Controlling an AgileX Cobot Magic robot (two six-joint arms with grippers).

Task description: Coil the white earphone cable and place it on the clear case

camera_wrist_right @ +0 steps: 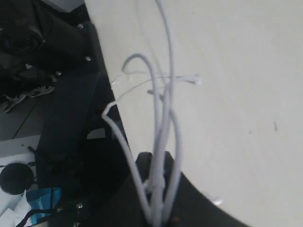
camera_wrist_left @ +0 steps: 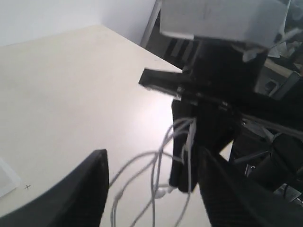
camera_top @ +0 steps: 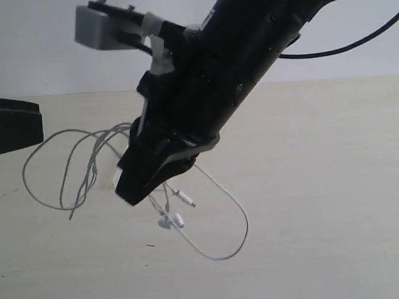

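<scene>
Strands of the white earphone cable (camera_wrist_right: 160,161) ran bunched into the right pincer (camera_top: 134,190), whose jaws were pressed together on them. From that grip, loose loops spread to either side over the surface (camera_top: 324,187), and the earbuds (camera_top: 169,220) dangled just beneath. Whether the lowest loops rested on the surface could not be told. The left pincer (camera_wrist_left: 152,158) stood wide apart with nothing in it, near the loops on its side. What was probably the clear case (camera_wrist_left: 5,178) showed only as a pale flat corner, well apart from the cable. The wire looked nearly weightless and somewhat springy. It would likely keep some curve of its own, and, being thin and smooth, might slip from a slack pinch. The best hold seemed to be across several strands where they crossed, not on one strand or the delicate buds.
</scene>
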